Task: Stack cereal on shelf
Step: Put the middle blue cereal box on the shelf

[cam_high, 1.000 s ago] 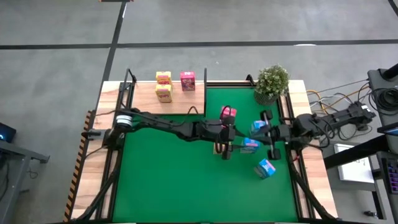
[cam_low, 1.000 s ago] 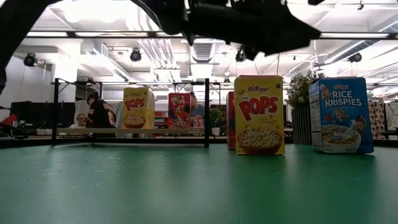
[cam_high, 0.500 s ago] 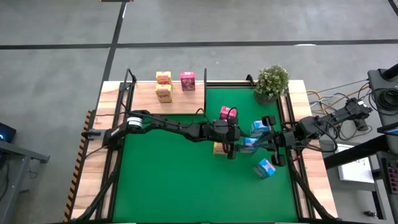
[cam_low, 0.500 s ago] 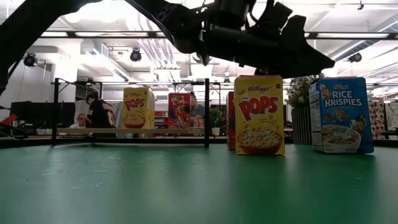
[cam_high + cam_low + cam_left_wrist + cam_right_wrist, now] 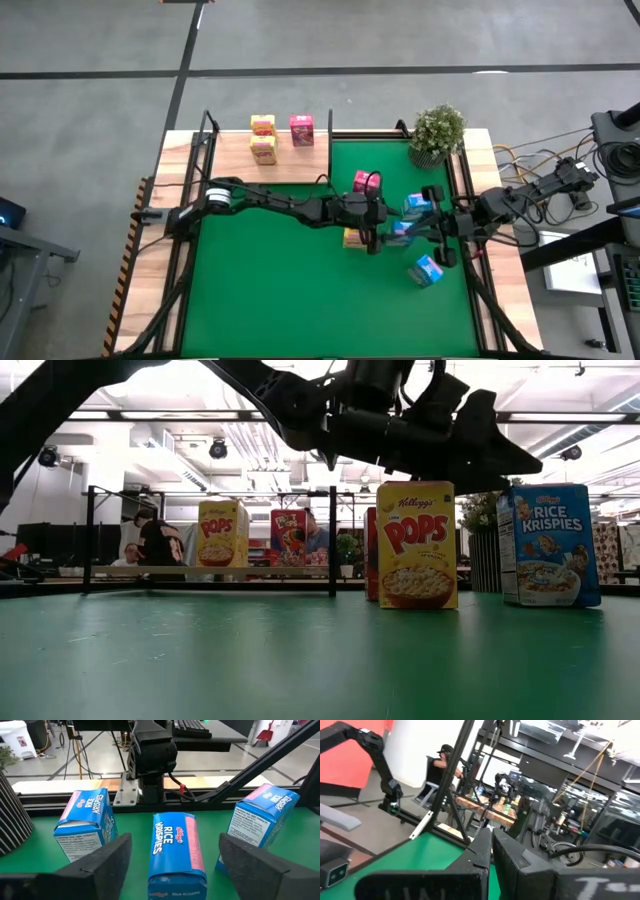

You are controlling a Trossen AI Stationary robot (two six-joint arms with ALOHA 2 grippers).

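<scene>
My left gripper (image 5: 384, 234) reaches across the green mat (image 5: 300, 300) and is open. Its fingers (image 5: 107, 862) are above and just short of the middle blue cereal box (image 5: 175, 850) without touching it. Two more blue boxes (image 5: 82, 827) (image 5: 260, 820) stand beside it. A yellow box (image 5: 352, 238) and a pink box (image 5: 366, 182) stand by the gripper. The wood shelf (image 5: 235, 160) at the far left holds two yellow boxes (image 5: 263, 137) and a pink one (image 5: 301, 130). My right gripper (image 5: 491, 842) is shut and empty at the right edge (image 5: 440, 235).
A potted plant (image 5: 437, 133) stands at the far right corner. The shelf's black posts (image 5: 330, 125) rise at its ends. In the low view the yellow box (image 5: 417, 545) and a blue box (image 5: 548, 545) stand upright on the mat. People show in the room behind.
My left gripper has moved a little down and opened wider, just short of the middle blue box. The boxes have stayed in place.
</scene>
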